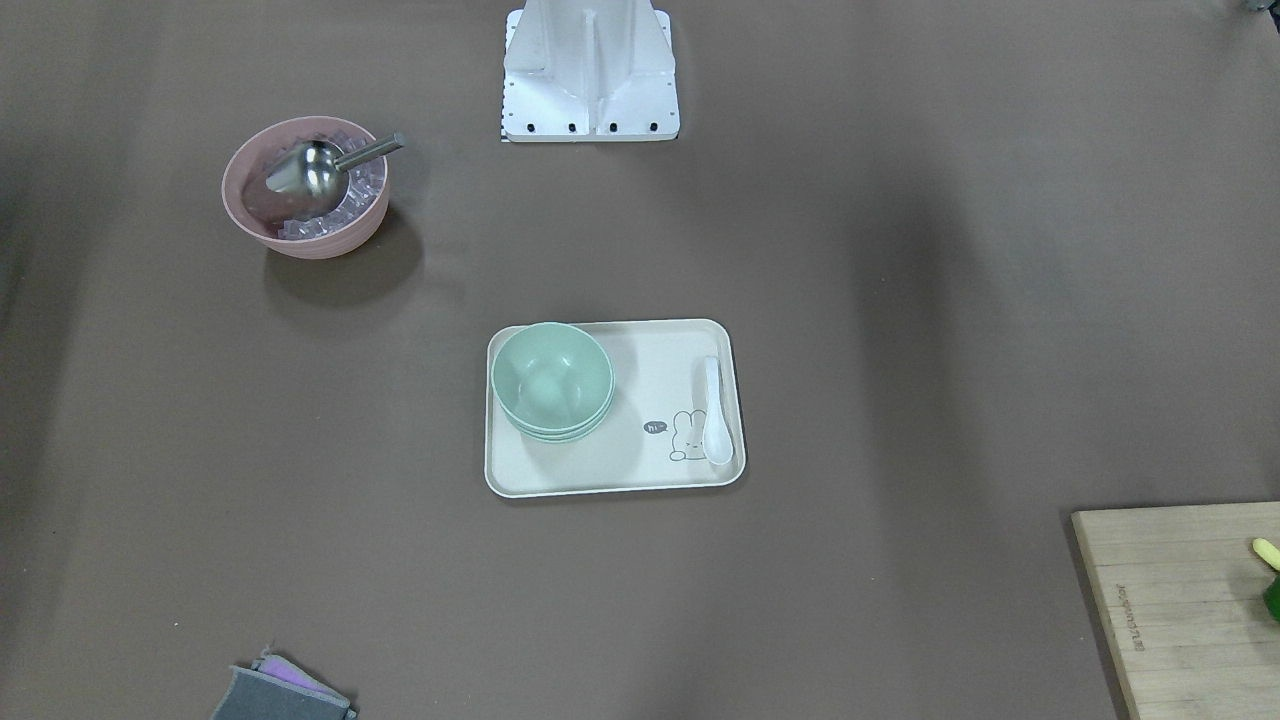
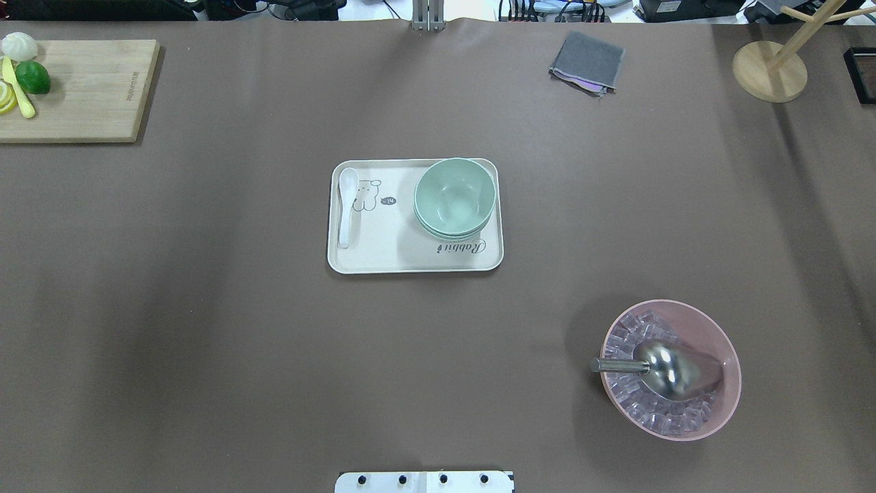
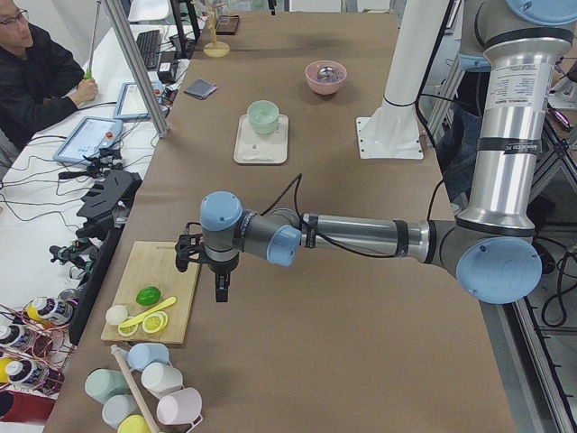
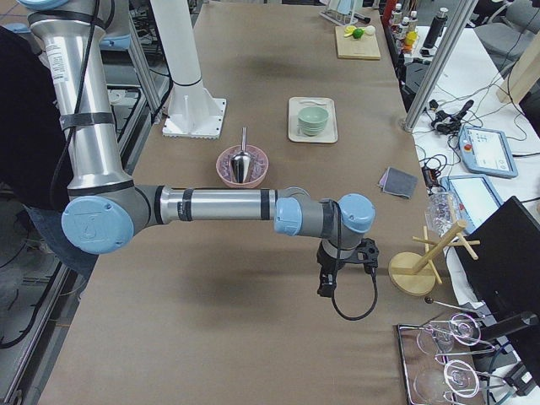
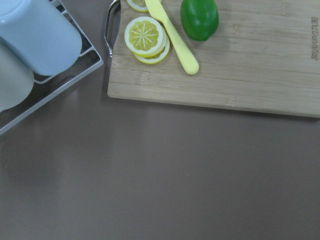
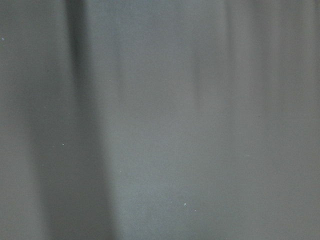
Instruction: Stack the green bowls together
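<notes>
The green bowls (image 2: 454, 197) sit nested one inside another on the cream tray (image 2: 383, 255) in the middle of the worktop. Their rims show as close layers under the top bowl, and I see no other green bowl in any view, so I judge the stacking done. The stack stands on the end of the tray toward my right side, and the white spoon (image 2: 348, 205) lies along the opposite end. Being round, the bowls have no long axis to line up with; the tray's long side runs left to right across me. Both of my arms are well apart from the stack and fall outside the two central views. My left arm (image 3: 352, 236) reaches out to the left end of the worktop, its wrist hanging just beside the wooden cutting board (image 5: 250, 75) with the lemon slices (image 5: 146, 36) and the lime (image 5: 199, 18). My right arm (image 4: 219, 205) stretches to the right end, past the pink bowl (image 4: 242, 164) and near the wooden stand (image 4: 415, 272), and its wrist camera sees only bare brown worktop. The stack lies inward from both, toward the centre. With the bowls on the tray's right end, I judge the right arm slightly nearer. My left jaws and right jaws show only in the side views, and both pairs stand open.
</notes>
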`<state>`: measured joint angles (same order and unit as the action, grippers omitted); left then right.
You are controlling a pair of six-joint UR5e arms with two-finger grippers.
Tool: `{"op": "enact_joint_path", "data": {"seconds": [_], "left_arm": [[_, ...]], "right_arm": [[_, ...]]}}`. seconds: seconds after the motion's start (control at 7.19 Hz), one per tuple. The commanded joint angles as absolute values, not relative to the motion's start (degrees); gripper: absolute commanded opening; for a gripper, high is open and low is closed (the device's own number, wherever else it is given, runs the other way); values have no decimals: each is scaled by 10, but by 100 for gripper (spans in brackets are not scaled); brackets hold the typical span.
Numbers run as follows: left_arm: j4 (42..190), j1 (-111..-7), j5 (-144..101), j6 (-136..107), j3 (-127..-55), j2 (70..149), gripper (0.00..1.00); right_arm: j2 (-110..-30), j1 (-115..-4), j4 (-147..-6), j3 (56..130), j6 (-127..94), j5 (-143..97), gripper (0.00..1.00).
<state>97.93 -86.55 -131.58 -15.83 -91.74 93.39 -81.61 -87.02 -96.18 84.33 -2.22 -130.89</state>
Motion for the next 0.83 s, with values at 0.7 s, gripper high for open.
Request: {"op": "enact_joint_path", "data": {"seconds": [0.7], "left_arm": [[951,-872,-1313,-134,-927,933,98]], "right_arm": [[-821,-883,-1041,918,-27,-1346,100]]}}
